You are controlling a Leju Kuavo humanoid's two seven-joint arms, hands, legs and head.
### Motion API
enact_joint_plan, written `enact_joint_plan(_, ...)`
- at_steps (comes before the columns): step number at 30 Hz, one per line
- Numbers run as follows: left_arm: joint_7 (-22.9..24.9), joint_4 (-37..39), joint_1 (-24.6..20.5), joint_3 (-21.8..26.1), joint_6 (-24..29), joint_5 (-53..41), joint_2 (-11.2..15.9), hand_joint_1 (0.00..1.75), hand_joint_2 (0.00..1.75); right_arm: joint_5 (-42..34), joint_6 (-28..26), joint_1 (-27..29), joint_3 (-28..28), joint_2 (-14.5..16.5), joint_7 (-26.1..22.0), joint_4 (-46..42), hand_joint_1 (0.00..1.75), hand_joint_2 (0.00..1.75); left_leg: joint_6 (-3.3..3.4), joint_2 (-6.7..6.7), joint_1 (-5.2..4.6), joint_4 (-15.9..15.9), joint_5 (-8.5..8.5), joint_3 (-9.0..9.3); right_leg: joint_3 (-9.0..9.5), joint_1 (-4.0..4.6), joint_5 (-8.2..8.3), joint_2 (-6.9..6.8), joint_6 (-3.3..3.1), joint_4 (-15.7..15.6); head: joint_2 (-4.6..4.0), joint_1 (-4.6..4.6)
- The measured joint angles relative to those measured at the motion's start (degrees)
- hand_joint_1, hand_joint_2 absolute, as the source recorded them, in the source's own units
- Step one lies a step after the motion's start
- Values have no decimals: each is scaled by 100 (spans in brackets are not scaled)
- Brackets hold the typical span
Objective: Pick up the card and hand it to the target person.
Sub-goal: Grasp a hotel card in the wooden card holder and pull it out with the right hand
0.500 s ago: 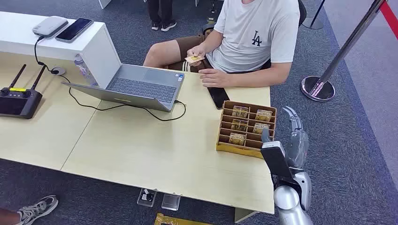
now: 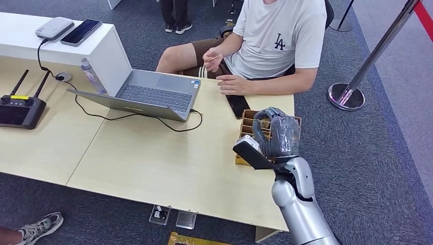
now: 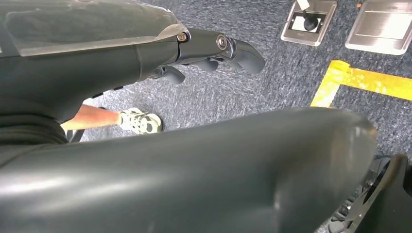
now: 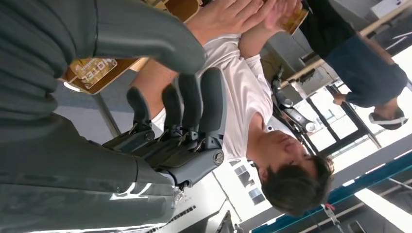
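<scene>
A wooden card box (image 2: 244,121) stands on the table's right end, near the seated person (image 2: 278,35). My right hand (image 2: 275,133) hovers over that box and hides most of it, back of the hand up, fingers bent downward and holding nothing. In the right wrist view its fingers (image 4: 192,109) stand apart from the thumb, with a gold card (image 4: 92,68) in the box just beyond. The person pinches another gold card (image 2: 213,57) (image 4: 294,19) in a raised hand. My left hand (image 3: 214,53) hangs over the floor, holding nothing.
An open laptop (image 2: 153,92) with its cable lies in the middle of the light wood table (image 2: 153,158). A black phone (image 2: 237,105) sits beside the person's forearm. A black controller (image 2: 20,107) is at far left. A stanchion base (image 2: 347,95) stands on the carpet at right.
My right arm has swung up from beside the table's edge to over the card box, with its fingers now bent. The person still holds the hand with the card raised.
</scene>
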Motion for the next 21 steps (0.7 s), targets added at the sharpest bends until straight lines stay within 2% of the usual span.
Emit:
enact_joint_plan(1, 2, 0, -1, 1, 4, 0, 0, 0, 0, 94, -31, -94, 43, 22, 66, 153, 42, 175, 0, 0, 0, 0, 0, 0, 0, 0, 0, 0, 0, 0, 0, 1)
enact_joint_plan(4, 4, 0, -2, 3, 19, 1, 0, 0, 0, 374, -120, -354, 148, 83, 269, 613, 40, 175, 0, 0, 0, 1, 0, 0, 0, 0, 0, 0, 0, 0, 0, 1)
enact_joint_plan(9, 4, 2, -1, 42, 62, 38, 0, 0, 0, 824, -286, -685, 198, 133, 650, 1312, 48, 175, 0, 0, 0, 1, 1, 0, -1, 0, 0, -1, 0, 0, 0, -1)
enact_joint_plan(13, 9, 6, 3, 97, 99, 63, 0, 0, 0, 1023, -455, -802, 187, 125, 837, 1678, 93, 175, 0, 0, 0, 2, 0, 0, -3, 0, 0, 0, 0, 0, 0, 1)
enact_joint_plan(17, 15, 22, 9, 109, 89, 62, 0, 0, 0, 965, -511, -835, 113, 90, 800, 1799, 140, 175, 0, 0, 0, 2, 0, -1, -4, 0, 0, 0, 0, 0, 0, 0)
enact_joint_plan(20, 15, 25, 11, 109, 67, 51, 0, 0, 0, 928, -500, -826, 34, 42, 739, 1763, 155, 175, 0, 0, 0, 2, 0, -1, -5, 0, 0, 0, 0, 0, 0, 1)
enact_joint_plan(21, 15, 26, 12, 109, 63, 48, 0, 0, 0, 933, -490, -817, 6, 19, 732, 1726, 153, 175, 0, 0, 0, 2, 0, -1, -5, 0, 0, 0, 0, 0, 0, 1)
